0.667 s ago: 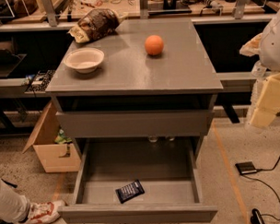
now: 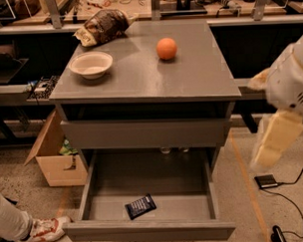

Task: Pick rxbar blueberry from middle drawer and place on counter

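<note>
Gripper [image 2: 272, 143] is at 4 o'clock in frame, off the cabinet's right side over the floor, well clear of the drawer. It shows only as a smeared cream shape hanging from the white arm housing [image 2: 290, 83], which the right edge cuts off. The gripper is open and holds nothing. The middle drawer [image 2: 150, 231] is pulled out at 6 o'clock. The rxbar blueberry [image 2: 140, 206] lies flat on its floor near the front wall, left of centre and skewed; its print is unreadable. Two small pale items sit in shadow at the back of the drawer opening, and I can't identify them. The grey bench [image 2: 155, 78] carries a white bowl [image 2: 91, 64] at 10 o'clock, an orange ball-like object [image 2: 166, 48] at 12 and a mottled snack bag [image 2: 102, 26] at 11 on the rear edge. The wooden bench behind [image 2: 137, 11] is cluttered and cropped at the top. A cardboard box [image 2: 53, 166] sits at 8 o'clock, partly hidden by the cabinet. A shoe [image 2: 43, 231] and trouser leg are cut off at 7. A small black device [image 2: 267, 181] with a cable lies on the floor at 4.
</note>
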You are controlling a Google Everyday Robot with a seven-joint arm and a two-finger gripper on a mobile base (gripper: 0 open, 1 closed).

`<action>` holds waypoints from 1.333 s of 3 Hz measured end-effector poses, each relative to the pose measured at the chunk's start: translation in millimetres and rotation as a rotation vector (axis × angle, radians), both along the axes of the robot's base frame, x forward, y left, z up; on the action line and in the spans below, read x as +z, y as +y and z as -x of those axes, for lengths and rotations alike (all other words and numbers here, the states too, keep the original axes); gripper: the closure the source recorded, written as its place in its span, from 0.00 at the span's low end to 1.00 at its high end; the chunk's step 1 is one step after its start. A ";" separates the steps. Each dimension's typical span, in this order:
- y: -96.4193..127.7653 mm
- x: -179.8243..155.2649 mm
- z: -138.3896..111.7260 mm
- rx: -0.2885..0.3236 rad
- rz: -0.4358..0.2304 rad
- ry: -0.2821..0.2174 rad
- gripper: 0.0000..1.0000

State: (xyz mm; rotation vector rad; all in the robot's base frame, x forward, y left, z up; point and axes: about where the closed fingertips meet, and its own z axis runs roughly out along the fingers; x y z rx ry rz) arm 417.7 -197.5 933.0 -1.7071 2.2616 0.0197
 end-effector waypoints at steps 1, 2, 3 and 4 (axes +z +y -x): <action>36.7 -60.0 14.0 0.034 -0.066 0.073 0.00; 81.3 -124.9 26.6 0.054 -0.138 0.124 0.00; 124.5 -181.1 24.6 0.054 -0.218 0.148 0.00; 130.7 -179.9 6.0 0.036 -0.240 0.072 0.00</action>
